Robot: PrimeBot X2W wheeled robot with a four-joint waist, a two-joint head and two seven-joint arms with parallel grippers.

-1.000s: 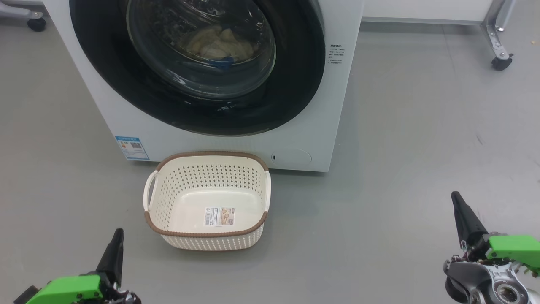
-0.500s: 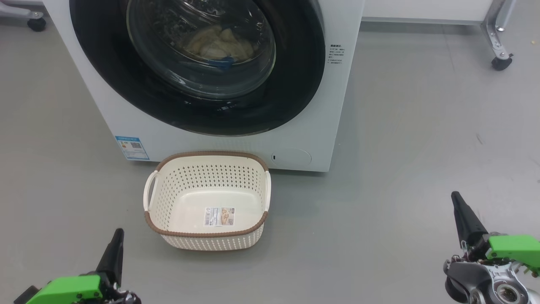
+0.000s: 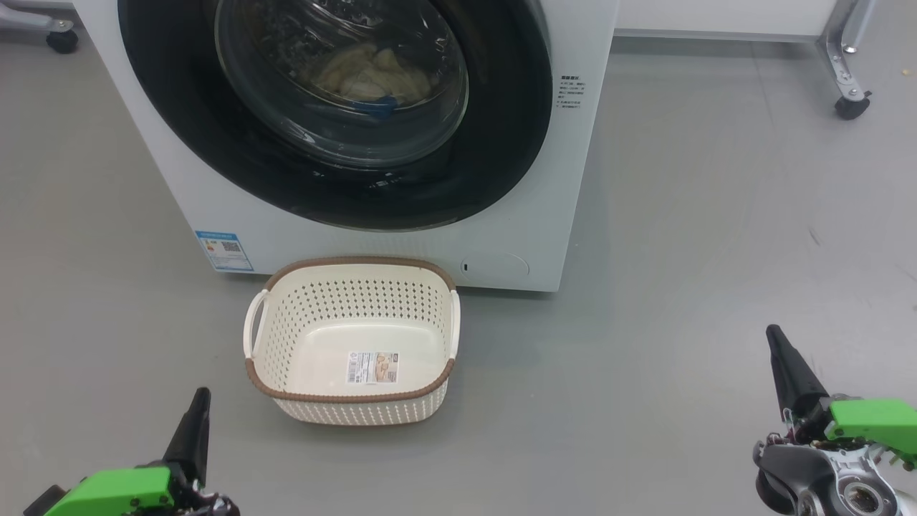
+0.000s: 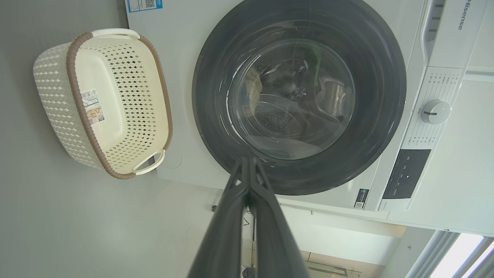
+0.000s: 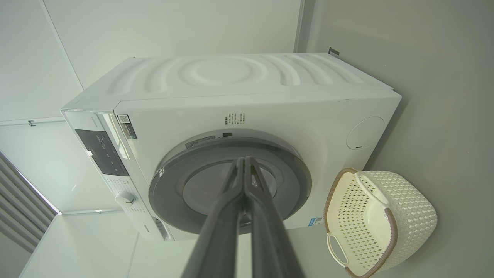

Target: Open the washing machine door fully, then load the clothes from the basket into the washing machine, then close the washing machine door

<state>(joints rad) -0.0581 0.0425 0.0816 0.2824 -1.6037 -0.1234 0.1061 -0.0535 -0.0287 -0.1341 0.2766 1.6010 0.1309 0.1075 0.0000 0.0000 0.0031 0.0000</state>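
The white washing machine [image 3: 544, 215] stands ahead with its black-rimmed round door [image 3: 494, 143] shut flat against the front. Through the glass bowl the pale-yellow clothes [image 3: 372, 75] with a blue edge lie inside the drum. On the floor just before the machine sits the cream basket [image 3: 286, 390], holding nothing but a label on its floor. My left gripper [image 3: 200, 394] is shut at the lower left, short of the basket. My right gripper [image 3: 772, 331] is shut at the lower right, well off to the basket's right. Both wrist views show the shut door [image 4: 216, 127] [image 5: 170, 181] and basket [image 4: 54, 100] [image 5: 409, 216].
Grey floor [image 3: 716, 215] spreads to the right of the machine and around the basket. A caster leg of a metal frame [image 3: 849, 100] stands at the far right, and another caster [image 3: 61, 39] at the far left. The machine's control panel and dial [image 4: 435, 112] sit along its top.
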